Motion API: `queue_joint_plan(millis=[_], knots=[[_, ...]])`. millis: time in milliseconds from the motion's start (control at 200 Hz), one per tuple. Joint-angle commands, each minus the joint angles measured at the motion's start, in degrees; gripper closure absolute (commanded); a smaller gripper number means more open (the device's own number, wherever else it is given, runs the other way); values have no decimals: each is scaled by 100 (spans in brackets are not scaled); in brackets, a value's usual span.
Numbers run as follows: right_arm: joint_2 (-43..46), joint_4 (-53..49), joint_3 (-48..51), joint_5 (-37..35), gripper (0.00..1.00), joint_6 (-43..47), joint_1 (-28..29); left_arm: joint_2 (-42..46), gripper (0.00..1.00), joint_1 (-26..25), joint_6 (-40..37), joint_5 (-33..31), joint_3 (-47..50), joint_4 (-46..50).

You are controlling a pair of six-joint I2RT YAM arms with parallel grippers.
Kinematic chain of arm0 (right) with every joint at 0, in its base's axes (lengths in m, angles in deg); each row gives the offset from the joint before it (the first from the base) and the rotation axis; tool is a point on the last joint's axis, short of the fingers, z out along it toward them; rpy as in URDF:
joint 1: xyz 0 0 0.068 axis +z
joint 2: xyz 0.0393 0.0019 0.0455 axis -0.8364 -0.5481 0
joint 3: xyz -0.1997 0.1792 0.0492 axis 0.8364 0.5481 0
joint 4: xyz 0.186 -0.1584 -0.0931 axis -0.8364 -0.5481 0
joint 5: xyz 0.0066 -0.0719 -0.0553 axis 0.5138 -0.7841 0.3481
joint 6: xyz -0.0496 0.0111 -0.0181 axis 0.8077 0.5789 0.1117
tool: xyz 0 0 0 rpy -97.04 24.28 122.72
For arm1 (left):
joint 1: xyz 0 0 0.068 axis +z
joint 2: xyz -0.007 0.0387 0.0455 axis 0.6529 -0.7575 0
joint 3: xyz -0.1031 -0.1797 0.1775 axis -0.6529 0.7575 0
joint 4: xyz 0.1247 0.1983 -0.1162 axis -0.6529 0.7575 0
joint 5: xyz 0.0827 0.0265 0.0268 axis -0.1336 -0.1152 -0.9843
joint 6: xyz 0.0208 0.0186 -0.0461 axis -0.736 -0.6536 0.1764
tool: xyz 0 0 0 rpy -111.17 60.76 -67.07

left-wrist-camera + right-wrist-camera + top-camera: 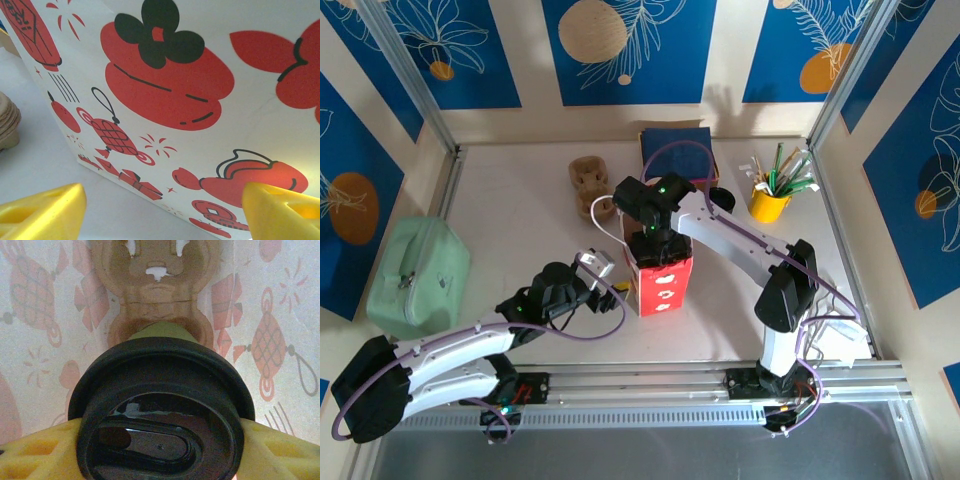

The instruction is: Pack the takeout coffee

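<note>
The takeout coffee (pixel 160 405) shows from above by its round black lid, with a bit of cup wall under it. My right gripper (pixel 160 445) is shut on it, one yellow finger (pixel 40 450) on each side of the lid. The cup hangs inside the red-and-white paper bag (pixel 663 288), over a brown cardboard cup carrier (pixel 155 290) on the bag's floor. In the top view my right gripper (pixel 655 240) reaches down into the bag's mouth. My left gripper (pixel 165 212) is open, close against the bag's printed side (pixel 200 100), with nothing between its fingers.
Spare cardboard carriers (pixel 588 178) and a blue box (pixel 677 150) stand behind the bag. A yellow cup of stirrers (pixel 770 202) is at the back right, a black lid (pixel 723 197) beside it. A green pouch (pixel 415 275) lies at the left edge.
</note>
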Motion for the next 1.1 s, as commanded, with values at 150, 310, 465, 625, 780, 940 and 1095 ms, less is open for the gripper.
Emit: queue_joint_plan(millis=[150, 310, 465, 625, 780, 940, 1095], knots=[[92, -36, 61, 167, 37, -176, 31, -30, 19, -49, -109, -55, -83, -99], [106, -68, 43, 150, 37, -189, 36, -3, 19, -51, -111, 22, -32, -177], [137, -71, 62, 131, 37, -211, 36, 61, 19, -51, -152, 74, -39, -90], [141, -92, 70, 134, 37, -223, 40, 442, 16, -51, -363, -221, 35, 207], [168, -64, 94, 124, 37, -238, 44, 763, 15, -42, -472, -429, 82, 462], [172, -65, 71, 115, 37, -246, 42, 876, 15, -42, -450, -553, 180, 436], [178, -90, 87, 124, 37, -235, 37, 902, 15, -42, -467, -607, 180, 444]])
